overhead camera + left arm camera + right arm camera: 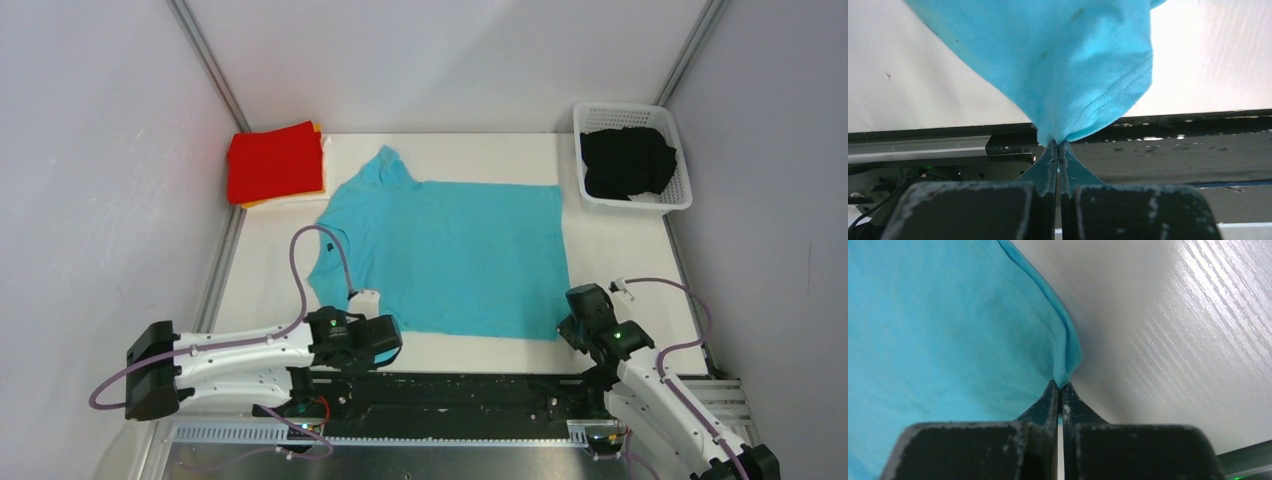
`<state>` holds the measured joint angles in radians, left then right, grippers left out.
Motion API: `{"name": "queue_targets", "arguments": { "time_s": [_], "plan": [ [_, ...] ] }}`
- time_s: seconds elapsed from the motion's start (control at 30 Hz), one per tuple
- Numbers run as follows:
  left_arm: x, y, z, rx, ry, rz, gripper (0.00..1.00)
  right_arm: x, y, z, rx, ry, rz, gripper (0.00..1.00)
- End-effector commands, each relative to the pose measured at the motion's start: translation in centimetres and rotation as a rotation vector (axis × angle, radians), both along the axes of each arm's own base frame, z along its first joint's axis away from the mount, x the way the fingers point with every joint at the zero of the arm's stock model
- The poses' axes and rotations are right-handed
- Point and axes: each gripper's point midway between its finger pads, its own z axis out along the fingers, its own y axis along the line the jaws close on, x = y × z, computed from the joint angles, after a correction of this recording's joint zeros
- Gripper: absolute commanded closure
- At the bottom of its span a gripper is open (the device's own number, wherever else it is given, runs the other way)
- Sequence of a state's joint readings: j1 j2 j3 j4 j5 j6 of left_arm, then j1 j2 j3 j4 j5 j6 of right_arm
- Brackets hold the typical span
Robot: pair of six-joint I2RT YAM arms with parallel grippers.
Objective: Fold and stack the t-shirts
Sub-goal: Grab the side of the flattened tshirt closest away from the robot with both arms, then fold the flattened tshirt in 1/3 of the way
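Left jaws and right jaws each pinch 1 near corner of the turquoise t-shirt (450, 250) flat on the worktop (620, 260), presumably to carry that edge over evenly.

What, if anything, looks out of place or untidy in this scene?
Little. The black shirt lies crumpled in the basket, and the orange shirt peeks out unevenly beneath the folded red shirt. The blue shirt lies spread flat.
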<state>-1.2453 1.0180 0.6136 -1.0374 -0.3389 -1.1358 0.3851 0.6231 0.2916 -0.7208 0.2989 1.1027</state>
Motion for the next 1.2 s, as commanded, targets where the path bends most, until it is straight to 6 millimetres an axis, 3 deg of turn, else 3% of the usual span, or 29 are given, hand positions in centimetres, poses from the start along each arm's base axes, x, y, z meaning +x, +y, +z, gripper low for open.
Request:
{"name": "queue_targets", "arguments": {
  "time_s": [0.0, 0.3, 0.67, 1.17],
  "plan": [
    [1.8, -1.1, 2.1, -0.035, -0.095, 0.009, 1.00, 0.9, -0.3, 0.7, -0.019, -0.056, 0.001, 1.00],
    [5.5, -2.7, 7.1, -0.135, -0.286, 0.007, 1.00, 2.6, 0.2, 3.0, -0.052, -0.123, 0.086, 1.00],
    [10.4, -2.7, 10.9, -0.172, -0.469, 0.074, 1.00, 4.7, 0.2, 6.1, -0.095, -0.193, 0.142, 1.00],
    [17.2, -0.8, 12.7, -0.071, -0.544, 0.203, 1.00, 8.8, 0.3, 8.5, -0.111, -0.187, 0.204, 1.00]
  ]
}}
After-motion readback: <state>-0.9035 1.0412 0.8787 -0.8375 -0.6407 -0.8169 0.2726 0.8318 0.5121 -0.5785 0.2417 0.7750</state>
